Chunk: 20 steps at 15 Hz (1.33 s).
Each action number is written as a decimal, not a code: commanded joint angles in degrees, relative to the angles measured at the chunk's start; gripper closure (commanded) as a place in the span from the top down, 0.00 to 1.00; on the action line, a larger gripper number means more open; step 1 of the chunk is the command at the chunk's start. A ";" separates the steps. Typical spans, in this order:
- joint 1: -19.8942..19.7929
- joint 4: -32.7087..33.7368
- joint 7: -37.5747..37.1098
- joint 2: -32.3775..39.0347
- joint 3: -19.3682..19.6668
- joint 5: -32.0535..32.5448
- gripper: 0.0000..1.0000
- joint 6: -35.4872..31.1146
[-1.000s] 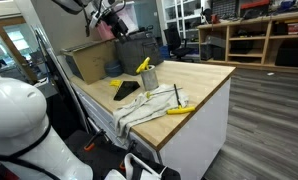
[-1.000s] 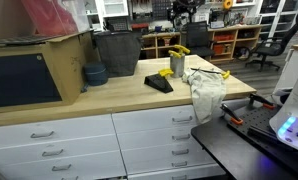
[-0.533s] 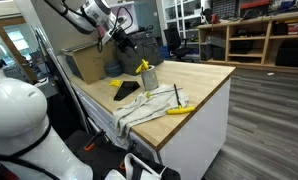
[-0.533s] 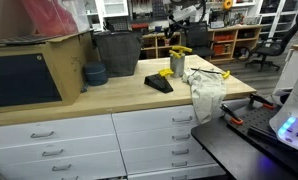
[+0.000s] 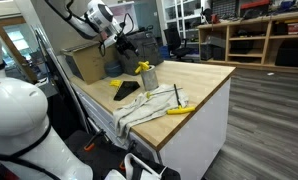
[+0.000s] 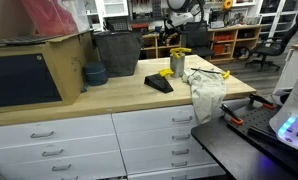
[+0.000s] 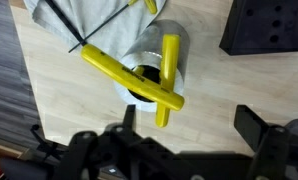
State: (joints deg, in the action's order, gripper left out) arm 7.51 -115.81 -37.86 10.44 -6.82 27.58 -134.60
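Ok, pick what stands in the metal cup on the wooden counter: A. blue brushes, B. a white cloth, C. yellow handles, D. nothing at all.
C: in the wrist view two yellow handles stick out of the metal cup and cross over its rim, close to the open tool.

No text, label, brand, number or sign legible to me in any view. Metal cup [image 7: 149,50] under my wrist: no print I can read. Cardboard box [image 6: 64,65] beyond metal cup: faces too blurred to read. Shelves [image 5: 259,40] far behind metal cup: any marks too small to make out
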 commanded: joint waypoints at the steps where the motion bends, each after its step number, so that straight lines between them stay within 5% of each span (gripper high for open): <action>1: 0.84 -2.85 4.85 -1.76 0.82 -3.25 1.00 -3.83; 10: -2.22 -5.49 19.17 -1.36 5.73 -3.99 1.00 -5.52; 20: -5.97 -5.62 52.64 -0.11 4.84 -12.73 1.00 -8.86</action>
State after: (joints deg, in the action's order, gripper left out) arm 2.67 -120.87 7.37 10.42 -1.20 16.16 -141.82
